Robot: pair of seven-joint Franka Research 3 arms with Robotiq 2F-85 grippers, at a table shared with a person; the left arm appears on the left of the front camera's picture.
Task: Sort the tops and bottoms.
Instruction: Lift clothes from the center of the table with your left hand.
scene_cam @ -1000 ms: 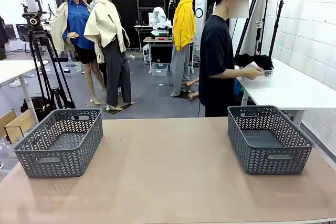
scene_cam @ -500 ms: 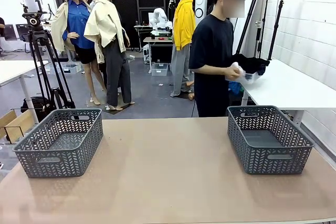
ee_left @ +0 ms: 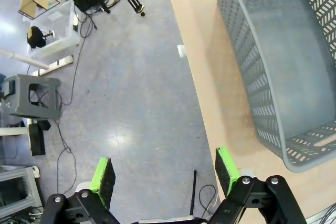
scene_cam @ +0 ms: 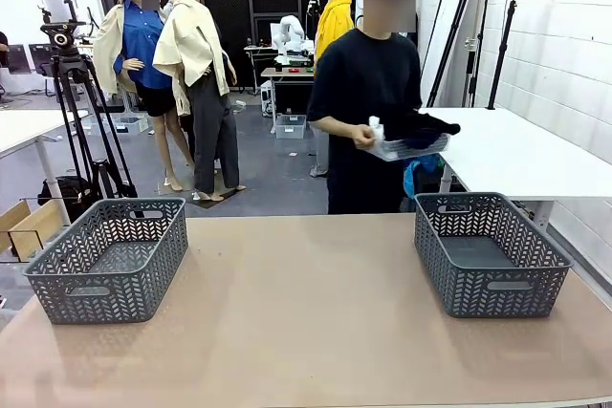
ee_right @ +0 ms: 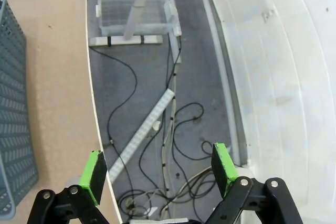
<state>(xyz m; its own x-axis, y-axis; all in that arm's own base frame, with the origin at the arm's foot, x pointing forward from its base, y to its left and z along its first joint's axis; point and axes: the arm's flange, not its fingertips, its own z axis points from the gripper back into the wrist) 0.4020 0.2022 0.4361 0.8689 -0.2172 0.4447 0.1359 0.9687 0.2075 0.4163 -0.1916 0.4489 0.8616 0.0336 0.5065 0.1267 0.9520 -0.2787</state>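
Behind the table's far edge a person (scene_cam: 366, 93) holds a pale tray (scene_cam: 413, 149) piled with clothes. Dark cloth, the bottoms (scene_cam: 427, 125), lies on top of the pile. A bit of white cloth, the tops (scene_cam: 376, 128), shows by the person's hand. My left gripper (ee_left: 163, 167) is open and holds nothing; it hangs over the floor beside the table edge, with a grey basket (ee_left: 273, 77) to its right. My right gripper (ee_right: 157, 161) is open too, over cables on the floor, with a grey basket (ee_right: 10, 103) at the picture's left edge.
Two empty grey baskets stand on the tan table (scene_cam: 306, 312), one at the left (scene_cam: 143, 269) and one at the right (scene_cam: 497, 298). A white side table (scene_cam: 516, 155) stands behind on the right. A camera tripod (scene_cam: 72, 112) stands at the back left.
The person has turned away from the white side table, lifted the tray of clothes and carried it leftward to face my table. The baskets have not moved.
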